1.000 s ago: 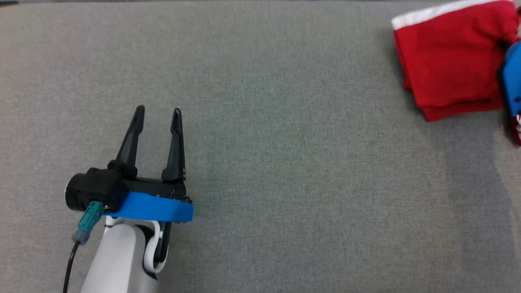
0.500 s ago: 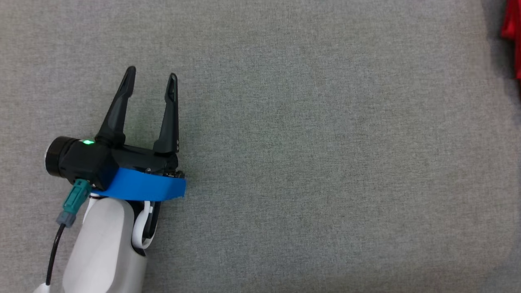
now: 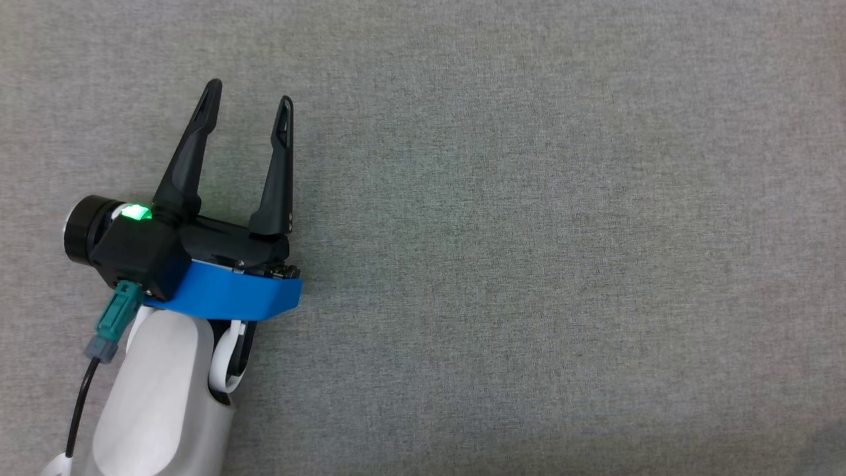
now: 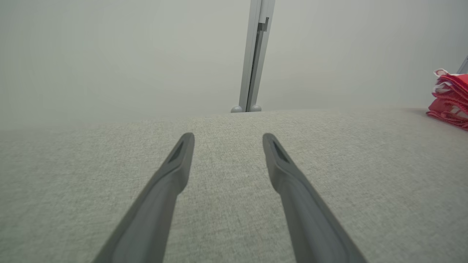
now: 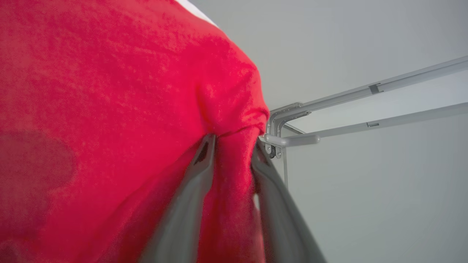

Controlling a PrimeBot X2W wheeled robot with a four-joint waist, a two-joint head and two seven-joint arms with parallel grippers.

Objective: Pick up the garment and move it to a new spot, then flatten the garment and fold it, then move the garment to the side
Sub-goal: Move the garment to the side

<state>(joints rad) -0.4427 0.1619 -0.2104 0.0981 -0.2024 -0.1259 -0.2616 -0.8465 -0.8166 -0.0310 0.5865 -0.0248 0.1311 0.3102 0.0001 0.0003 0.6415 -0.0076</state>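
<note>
The garment (image 5: 109,109) is red with a white band, and it covers the left and middle of the right wrist view. My right gripper (image 5: 234,140) has a bunched fold of the red cloth pinched between its two fingers. In the left wrist view the garment (image 4: 451,98) is a folded red and white stack at the far right edge, lying on the grey surface. My left gripper (image 3: 249,91) is open over the grey surface at the left of the head view, with nothing between its fingers. The left wrist view also has this gripper (image 4: 227,136) spread wide, well apart from the garment.
A grey woven surface (image 3: 529,231) spreads under the left arm. A pale metal post (image 4: 254,54) stands at its far edge against a plain wall. Grey metal rails (image 5: 365,109) run behind the right gripper.
The head camera has swung, so the red garment slid off the right edge of that view. The left gripper stays open and sits a little higher in the picture.
</note>
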